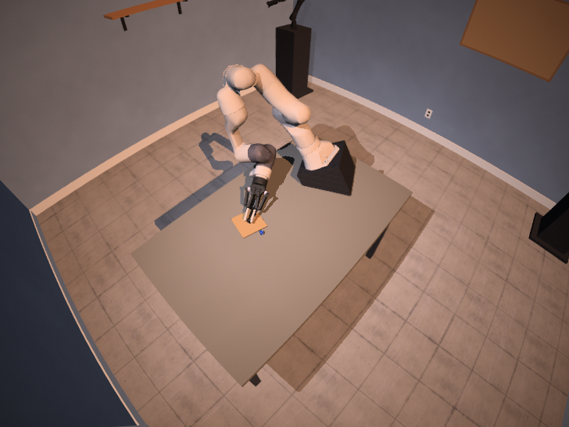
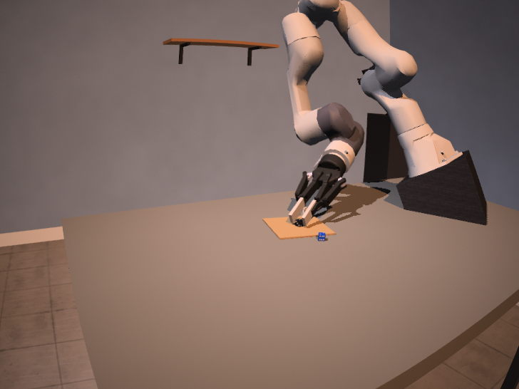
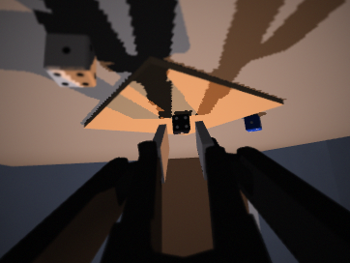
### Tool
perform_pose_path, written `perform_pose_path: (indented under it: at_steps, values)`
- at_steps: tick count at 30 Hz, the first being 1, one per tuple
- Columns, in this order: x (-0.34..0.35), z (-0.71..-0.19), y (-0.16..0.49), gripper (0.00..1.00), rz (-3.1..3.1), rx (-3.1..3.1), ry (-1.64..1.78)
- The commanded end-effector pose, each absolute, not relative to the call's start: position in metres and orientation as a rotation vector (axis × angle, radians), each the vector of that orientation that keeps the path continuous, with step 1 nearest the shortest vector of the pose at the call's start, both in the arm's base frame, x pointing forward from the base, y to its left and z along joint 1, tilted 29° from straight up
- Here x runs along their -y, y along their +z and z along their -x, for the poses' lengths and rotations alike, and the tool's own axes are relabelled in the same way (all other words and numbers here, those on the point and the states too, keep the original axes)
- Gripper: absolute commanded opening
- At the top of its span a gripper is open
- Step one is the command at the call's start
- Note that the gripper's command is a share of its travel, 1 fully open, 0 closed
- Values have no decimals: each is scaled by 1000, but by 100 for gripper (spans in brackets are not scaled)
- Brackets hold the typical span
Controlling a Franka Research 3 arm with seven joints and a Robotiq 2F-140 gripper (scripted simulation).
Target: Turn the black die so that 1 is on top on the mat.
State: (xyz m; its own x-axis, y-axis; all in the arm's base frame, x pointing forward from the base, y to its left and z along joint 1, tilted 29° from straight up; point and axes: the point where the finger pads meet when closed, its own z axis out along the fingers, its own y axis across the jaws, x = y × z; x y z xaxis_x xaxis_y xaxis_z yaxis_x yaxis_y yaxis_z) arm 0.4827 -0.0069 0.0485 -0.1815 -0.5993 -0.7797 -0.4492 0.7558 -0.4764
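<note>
The black die (image 3: 182, 122) sits on the orange mat (image 3: 184, 97), near the mat's middle. The face turned to the camera shows four pips; I cannot see its top face. My gripper (image 3: 182, 135) is tilted low over the mat with one finger on each side of the die. There is a small gap on both sides, so the fingers are open and do not touch it. In the top and exterior views the gripper (image 2: 299, 221) covers most of the die on the mat (image 2: 298, 227) (image 1: 248, 224), and the mat lies flat.
A blue die (image 2: 321, 236) lies on the table just off the mat's corner; it also shows in the wrist view (image 3: 252, 122). A pale grey die (image 3: 68, 58) lies off the mat, in shadow. The arm's black base (image 1: 327, 170) stands at the table's far edge.
</note>
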Motion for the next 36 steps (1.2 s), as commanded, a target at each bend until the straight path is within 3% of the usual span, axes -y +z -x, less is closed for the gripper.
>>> perform_pose_path:
  at_steps: [1,36]
  values:
    - [7,-484,49,19,818,-1815,-169]
    - [10,-474,53,19,818,-1815,-169]
